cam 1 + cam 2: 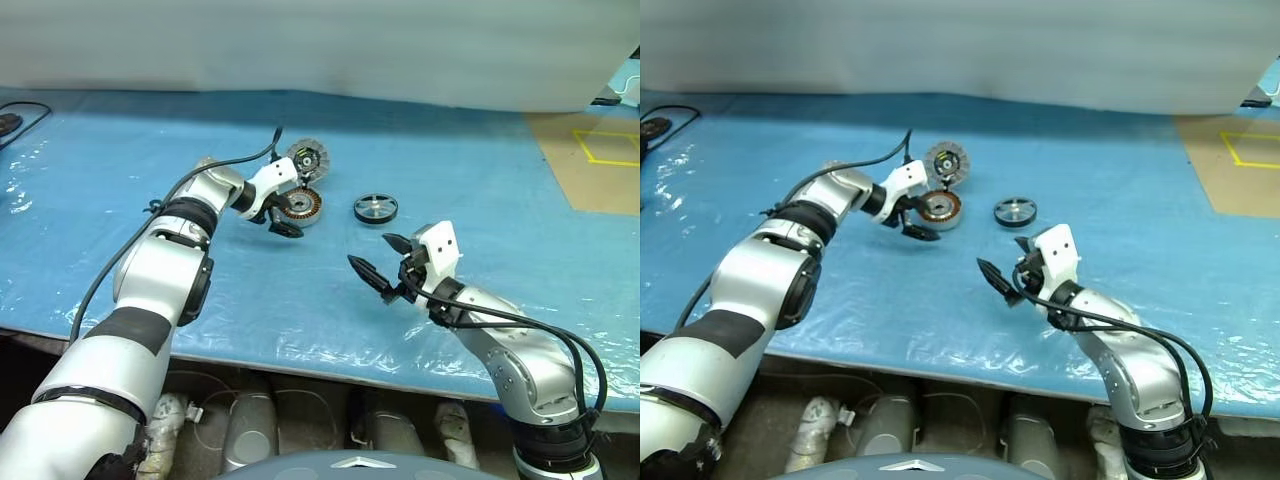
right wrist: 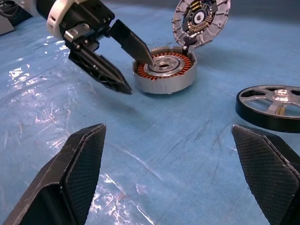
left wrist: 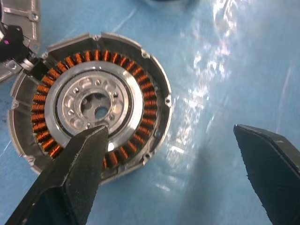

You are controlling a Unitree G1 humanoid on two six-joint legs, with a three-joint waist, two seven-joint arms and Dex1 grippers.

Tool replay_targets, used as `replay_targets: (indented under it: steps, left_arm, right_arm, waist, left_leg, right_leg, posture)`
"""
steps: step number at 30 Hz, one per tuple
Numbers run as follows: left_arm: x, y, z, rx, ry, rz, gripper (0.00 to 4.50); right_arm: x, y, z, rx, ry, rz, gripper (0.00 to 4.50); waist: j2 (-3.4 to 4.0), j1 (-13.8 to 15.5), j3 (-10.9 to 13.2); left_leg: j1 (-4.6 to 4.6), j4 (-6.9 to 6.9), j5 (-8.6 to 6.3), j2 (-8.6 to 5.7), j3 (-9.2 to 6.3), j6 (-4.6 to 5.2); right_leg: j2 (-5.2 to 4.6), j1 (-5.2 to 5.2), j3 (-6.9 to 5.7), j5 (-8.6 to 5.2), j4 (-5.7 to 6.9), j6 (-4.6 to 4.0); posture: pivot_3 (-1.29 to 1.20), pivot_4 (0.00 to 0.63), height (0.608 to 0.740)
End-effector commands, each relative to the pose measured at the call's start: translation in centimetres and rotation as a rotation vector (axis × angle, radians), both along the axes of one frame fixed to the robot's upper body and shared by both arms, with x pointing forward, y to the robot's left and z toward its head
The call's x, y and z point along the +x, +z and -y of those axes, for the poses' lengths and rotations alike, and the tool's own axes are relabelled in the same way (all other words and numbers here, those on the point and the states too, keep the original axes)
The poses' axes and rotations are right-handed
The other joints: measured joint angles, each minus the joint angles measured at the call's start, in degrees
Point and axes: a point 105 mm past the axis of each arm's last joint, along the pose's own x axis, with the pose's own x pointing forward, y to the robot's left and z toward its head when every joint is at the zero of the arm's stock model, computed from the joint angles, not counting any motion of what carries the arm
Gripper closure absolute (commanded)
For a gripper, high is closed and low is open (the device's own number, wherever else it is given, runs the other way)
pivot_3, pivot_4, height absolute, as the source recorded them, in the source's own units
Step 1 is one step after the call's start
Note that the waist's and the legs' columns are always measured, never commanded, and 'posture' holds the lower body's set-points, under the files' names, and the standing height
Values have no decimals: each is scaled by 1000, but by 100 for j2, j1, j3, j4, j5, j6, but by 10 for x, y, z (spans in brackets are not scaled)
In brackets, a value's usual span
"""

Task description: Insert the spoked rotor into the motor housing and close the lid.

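Note:
The motor housing (image 1: 301, 208), a round metal cup with copper windings (image 3: 150, 101), lies on the blue sheet. Its lid (image 1: 307, 158), a grey ribbed disc, stands tilted up at the housing's far edge. The spoked rotor (image 1: 375, 208) lies flat just right of the housing, dark with a silver hub. My left gripper (image 1: 285, 213) is open at the housing's left side. One finger (image 2: 133, 44) reaches over the rim and the other (image 2: 103, 70) hangs outside it, holding nothing. My right gripper (image 1: 373, 256) is open above the sheet, in front of the rotor (image 2: 272, 105) and apart from it.
A blue plastic-covered sheet (image 1: 480, 170) covers the table as far as its front edge (image 1: 300, 352). A black cable (image 1: 20, 115) lies at the far left. A brown patch of the table top with yellow tape (image 1: 600, 150) shows at the back right.

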Motion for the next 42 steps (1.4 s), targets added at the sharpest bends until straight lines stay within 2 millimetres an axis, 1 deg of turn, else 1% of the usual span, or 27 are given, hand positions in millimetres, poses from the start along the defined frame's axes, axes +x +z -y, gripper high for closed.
replay_targets:
  steps: [1, 3, 5, 6, 7, 8, 10, 12, 13, 16, 20, 23, 25, 29, 33, 37, 42]
  left_arm:
    - [9, 28, 15, -121, 24, 80, 0]
    - [11, 32, 18, -105, 14, 148, 0]
    - [16, 27, 9, 84, -66, 362, 0]
    - [16, 23, 5, 183, -120, 447, 0]
    - [15, 22, 1, 243, -167, 499, 0]
    - [14, 23, 0, 267, -201, 526, 0]
    - [12, 27, -2, 311, -271, 581, 0]
    - [10, 28, -6, 396, -339, 628, 0]
    - [10, 27, -9, 424, -358, 633, 0]
    - [2, 33, -6, 366, -398, 528, 0]
    - [-3, 32, -13, 429, -457, 467, 0]
    - [-4, 41, -4, 369, -439, 421, 0]
    - [-6, 44, -4, 394, -468, 394, 0]
    - [-1, 47, -6, 475, -450, 412, 0]
    - [1, 41, -11, 562, -455, 408, 0]
    - [5, 35, -12, 584, -434, 433, 0]
    - [3, 24, -11, 572, -434, 419, 0]
  right_arm:
    - [-1, 8, -5, -8, 30, 50, 14]
    - [-1, 7, -6, -8, 37, 47, 14]
    - [-1, 7, -7, -8, 39, 47, 14]
    - [-1, 7, -7, -8, 40, 47, 14]
    - [-1, 7, -8, -6, 41, 47, 14]
    - [-1, 7, -8, -5, 41, 47, 14]
    - [-1, 7, -8, -3, 41, 45, 14]
    - [-1, 6, -9, -3, 42, 44, 14]
    - [-1, 6, -9, -2, 43, 44, 14]
    - [0, 5, -12, 0, 46, 43, 14]
    - [0, 3, -14, 1, 47, 43, 14]
    - [-1, 2, -16, 3, 49, 42, 14]
    - [-2, 1, -16, 3, 47, 42, 14]
    - [-6, -1, -16, 5, 36, 35, 14]
    - [-11, -4, -18, 10, 24, 26, 14]
    - [-15, -6, -20, 24, 12, 18, 14]
    - [-19, -8, -21, 29, 7, 5, 14]
  waist:
    - [-1, -5, 0]
    - [-1, -5, 1]
    - [-2, -22, 1]
    - [-2, -32, 1]
    - [-2, -39, 2]
    - [-2, -39, 2]
    - [-3, -27, 2]
    - [-4, -14, 3]
    - [-5, -6, 3]
    - [-7, 9, 4]
    - [-9, 2, 6]
    - [-9, -5, 6]
    - [-10, -6, 6]
    - [-10, -7, 6]
    - [-10, -5, 6]
    - [-12, -4, 7]
    - [-12, -2, 7]
  left_leg:
    - [0, 0, 0, 0, 0, 0]
    - [0, -1, 0, 0, 0, 0]
    - [1, -2, 0, 0, 0, 0]
    - [1, -4, -1, 0, -2, 1]
    - [1, -6, -1, 1, -4, 1]
    - [2, -9, -1, 2, -11, 1]
    - [1, -15, 0, 1, -13, 1]
    - [-4, -16, 1, 1, -13, -2]
    - [-6, -17, 1, 0, -14, -2]
    - [-6, -18, 1, 0, -11, -3]
    - [-3, -18, 3, 0, -9, -5]
    - [-3, -18, 3, 1, -8, -5]
    - [-3, -18, 3, 1, -8, -5]
    - [-2, -19, 2, 1, -7, -4]
    - [-1, -19, 2, 1, -7, -4]
    - [-2, -19, 2, 1, -7, -3]
    - [-2, -19, 0, 0, -7, -1]
  right_leg:
    - [0, 0, 0, 0, 0, 0]
    - [0, 0, -1, 0, 0, -1]
    - [1, 0, -1, 0, -3, 0]
    - [2, 0, -1, -1, -7, 2]
    - [6, 0, -1, -7, -11, 14]
    - [9, 0, -1, -18, -14, 34]
    - [9, 0, -2, -19, -16, 36]
    - [7, 0, -3, -6, -20, 14]
    - [6, 0, -3, 0, -22, 4]
    - [6, 0, -5, 0, -22, 4]
    - [4, 0, -5, 1, -20, 3]
    - [4, 0, -5, 1, -19, 2]
    - [4, 0, -5, 1, -19, 1]
    - [4, 0, -5, 1, -19, 1]
    - [4, 0, -6, 1, -19, 1]
    - [4, 0, -6, 1, -19, 1]
    - [4, 0, -6, 1, -19, 2]
  posture:
    - [0, 150, 740]
    - [0, 150, 740]
    - [0, 150, 740]
    - [0, 150, 740]
    - [0, 150, 740]
    - [0, 150, 740]
    - [0, 150, 740]
    - [0, 150, 740]
    - [0, 150, 740]
    - [0, 150, 740]
    - [0, 150, 740]
    - [0, 150, 740]
    - [0, 150, 740]
    - [0, 150, 740]
    - [0, 150, 740]
    - [0, 150, 740]
    - [0, 150, 740]
